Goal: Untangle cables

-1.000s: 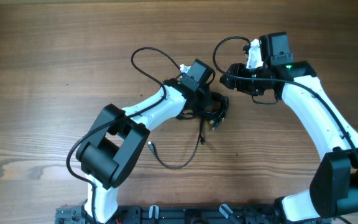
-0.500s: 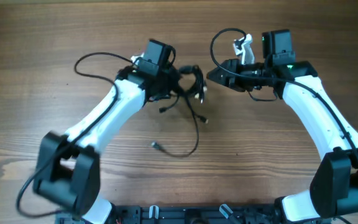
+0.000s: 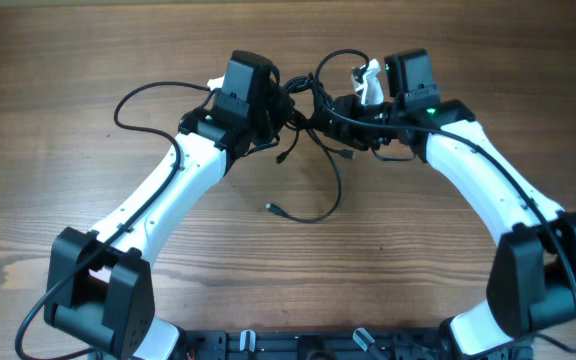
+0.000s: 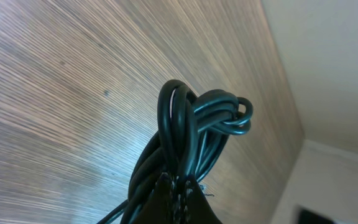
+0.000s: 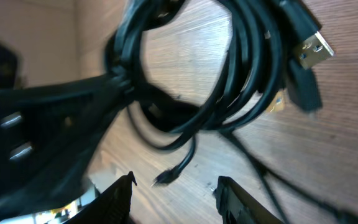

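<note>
The cables [image 3: 306, 112] are a bunch of thin black cords held up between the two arms. One tail hangs down to a small plug [image 3: 272, 208] on the table. My left gripper [image 3: 276, 108] is shut on the bunch; in the left wrist view its fingertips [image 4: 180, 186] pinch the looped cords [image 4: 194, 121]. My right gripper [image 3: 334, 112] is open just right of the bunch. In the right wrist view its fingers [image 5: 176, 196] are spread, with the cord loops [image 5: 241, 81] and a silvery plug [image 5: 314, 47] just ahead, not between them.
The wooden table [image 3: 88, 60] lies under everything. Thicker black arm wires loop at the left [image 3: 143, 95] and above the right wrist [image 3: 340, 58]. The left gripper's dark body [image 5: 48, 118] fills the left of the right wrist view.
My left gripper has lifted the bunch off the table and carried it up and left. My right gripper has moved left, close to the bunch. The hanging tail plug has shifted right.
</note>
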Controlling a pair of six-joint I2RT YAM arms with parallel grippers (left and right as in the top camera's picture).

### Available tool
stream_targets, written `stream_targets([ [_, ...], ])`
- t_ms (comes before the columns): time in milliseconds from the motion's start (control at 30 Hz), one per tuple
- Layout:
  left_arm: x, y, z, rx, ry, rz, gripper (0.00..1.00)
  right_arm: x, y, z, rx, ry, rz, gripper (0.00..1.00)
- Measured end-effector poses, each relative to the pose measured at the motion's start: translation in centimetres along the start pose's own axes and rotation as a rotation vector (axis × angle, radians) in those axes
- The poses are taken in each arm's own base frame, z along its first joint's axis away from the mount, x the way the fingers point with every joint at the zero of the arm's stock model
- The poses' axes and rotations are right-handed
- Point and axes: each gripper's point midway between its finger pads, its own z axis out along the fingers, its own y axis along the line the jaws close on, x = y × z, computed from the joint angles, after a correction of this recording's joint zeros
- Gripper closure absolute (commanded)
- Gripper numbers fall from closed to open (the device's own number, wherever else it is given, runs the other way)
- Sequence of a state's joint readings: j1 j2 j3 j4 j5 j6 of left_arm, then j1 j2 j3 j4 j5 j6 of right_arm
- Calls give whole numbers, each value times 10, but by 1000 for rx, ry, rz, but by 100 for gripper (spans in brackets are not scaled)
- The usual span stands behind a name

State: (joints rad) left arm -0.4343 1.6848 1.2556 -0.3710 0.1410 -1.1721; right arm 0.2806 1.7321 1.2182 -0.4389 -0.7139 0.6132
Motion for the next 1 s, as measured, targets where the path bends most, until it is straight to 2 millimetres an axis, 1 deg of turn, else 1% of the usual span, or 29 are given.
stream_targets([
  [67,3,-3,0,13,20,0,96,-8,-5,10,-8,-14,5,55],
  [133,7,-4,0,22,41,0,96,-11,-12,18,-7,-11,25,55],
  [267,13,-9,-1,45,82,0,96,-24,-17,31,-30,-40,36,56],
  [367,15,-16,-2,82,105,5,96,-31,-20,37,-41,-57,49,61],
  [400,17,-22,-3,109,122,11,96,-31,-24,41,-37,-51,61,66],
  [433,19,-28,-4,139,142,18,96,-30,-26,43,-34,-47,72,69],
  [500,25,-39,-6,189,175,30,96,-28,-32,47,-26,-37,90,81],
  [567,29,-51,-9,249,204,46,96,-28,-32,49,-32,-29,93,93],
  [600,30,-58,-12,284,221,54,96,-28,-30,49,-39,-27,89,96],
  [667,26,-63,-15,320,242,42,96,-31,-27,48,-48,-31,81,96],
  [700,21,-64,-17,332,252,24,96,-31,-26,47,-52,-31,79,96],
  [900,-3,-59,-29,362,315,-103,96,-30,-25,47,-59,-23,82,96],
  [1000,-22,-58,-40,397,361,-215,96,-32,-23,43,-69,-15,80,96],
])
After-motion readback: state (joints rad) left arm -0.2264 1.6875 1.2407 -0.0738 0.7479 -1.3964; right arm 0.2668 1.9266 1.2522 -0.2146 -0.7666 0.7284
